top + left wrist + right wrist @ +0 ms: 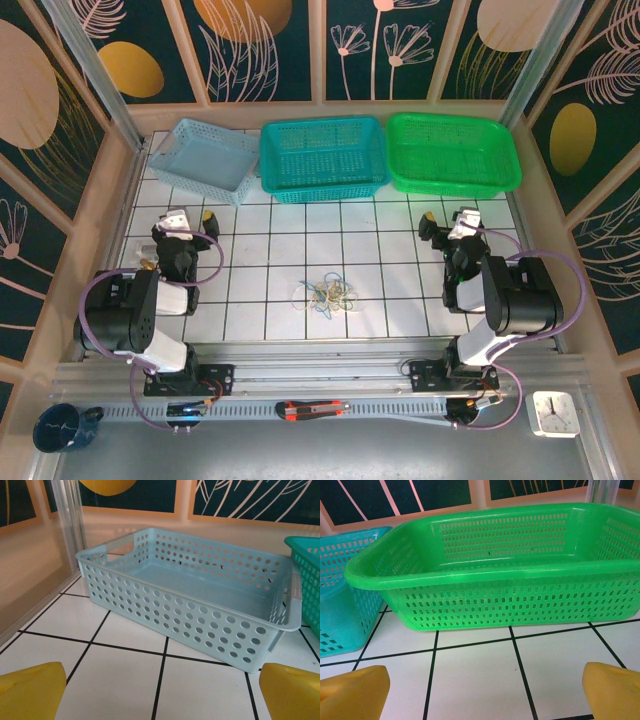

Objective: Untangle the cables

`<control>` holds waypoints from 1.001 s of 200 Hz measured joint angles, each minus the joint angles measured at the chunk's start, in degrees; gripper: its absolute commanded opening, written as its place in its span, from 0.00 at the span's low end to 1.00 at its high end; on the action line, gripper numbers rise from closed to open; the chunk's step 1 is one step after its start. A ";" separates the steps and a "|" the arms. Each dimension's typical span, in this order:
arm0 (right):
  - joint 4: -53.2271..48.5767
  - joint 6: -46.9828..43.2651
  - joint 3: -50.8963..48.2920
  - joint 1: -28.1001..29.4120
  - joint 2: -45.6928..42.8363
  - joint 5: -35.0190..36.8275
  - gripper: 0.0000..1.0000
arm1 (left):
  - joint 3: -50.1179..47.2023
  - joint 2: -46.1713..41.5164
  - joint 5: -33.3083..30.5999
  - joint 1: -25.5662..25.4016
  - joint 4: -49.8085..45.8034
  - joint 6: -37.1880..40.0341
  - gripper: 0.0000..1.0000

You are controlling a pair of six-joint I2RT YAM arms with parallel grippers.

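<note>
Top external: cables (326, 293) sit as one small clump of blue, yellow and whitish loops on the white tiled surface (380, 240), near-centre, between my two arms and well apart from both. Strands overlap, and at this size I can't tell how many there are or which crosses which. My read: task is at zero, with nothing separated and nothing grasped, so all the untangling is left. Left gripper (188, 220) is released, holding nothing. Same for right gripper (450, 222). Both sit off to the sides, pointing toward the baskets at the far edge. Tangle position comes from top external. Left wrist adds the close-up: my pads (30, 692) are spread to the frame corners with bare tile between, pale blue basket (190, 600) ahead. Right wrist: pads (352, 692) equally spread, green basket (510, 600) ahead, teal basket (345, 595) just beside it on its left.
</note>
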 measured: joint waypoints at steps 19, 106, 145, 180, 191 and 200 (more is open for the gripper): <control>0.00 0.00 0.00 0.00 0.00 -0.33 0.99 | 0.00 0.00 -0.35 0.00 0.02 0.00 0.99; 0.70 0.02 -3.21 0.17 -5.09 1.22 0.99 | -2.21 -6.91 -3.08 0.00 -1.57 -0.66 0.99; -9.97 2.91 -3.56 1.92 -20.87 7.91 0.99 | -0.35 -19.63 -5.49 0.00 -10.75 -2.95 0.99; -39.47 19.08 14.53 0.59 -28.35 12.48 0.99 | 4.44 -31.43 -4.02 0.02 -23.04 -9.09 0.99; -44.89 23.02 17.62 -1.07 -29.97 9.94 0.99 | 6.19 -35.08 -2.29 0.02 -26.84 -11.72 0.99; -48.26 25.29 18.47 -1.84 -31.54 7.61 0.99 | 7.43 -37.44 -0.79 0.02 -29.73 -13.57 0.99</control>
